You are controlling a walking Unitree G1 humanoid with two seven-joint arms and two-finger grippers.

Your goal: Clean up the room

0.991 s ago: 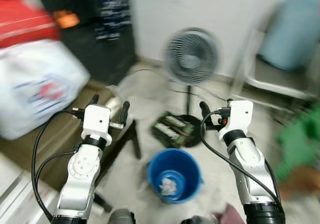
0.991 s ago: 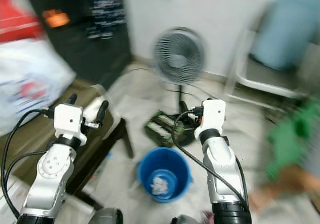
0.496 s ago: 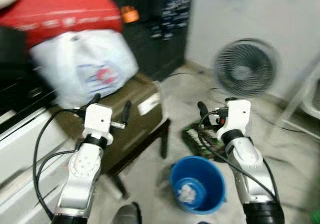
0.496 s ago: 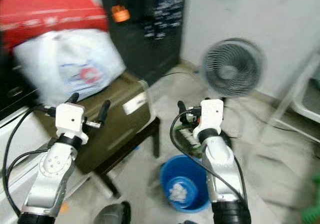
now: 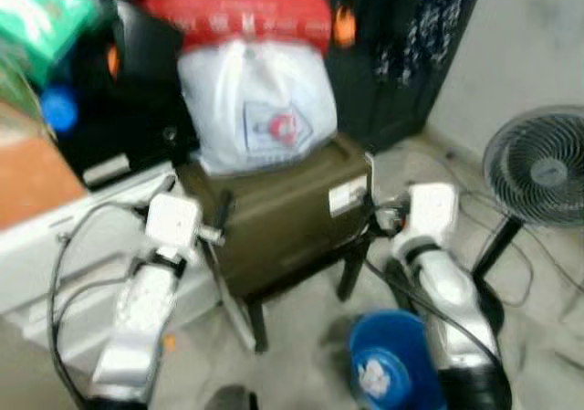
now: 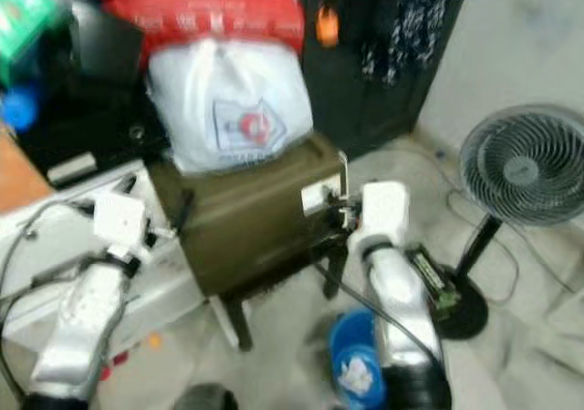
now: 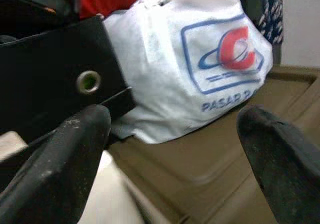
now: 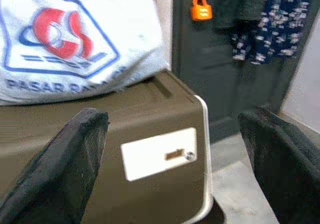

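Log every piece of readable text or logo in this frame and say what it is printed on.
"PASAR RA…", cut off, under a red-and-blue logo: on the white bag atop the olive-brown box.
White label on the box front: nothing readable.
Red bag above the white bag: printing too blurred to read.
Green package: blurred, unreadable.

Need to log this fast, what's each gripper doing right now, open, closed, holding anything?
Left gripper: open, empty, facing the white bag.
Right gripper: open, empty, facing the olive box.
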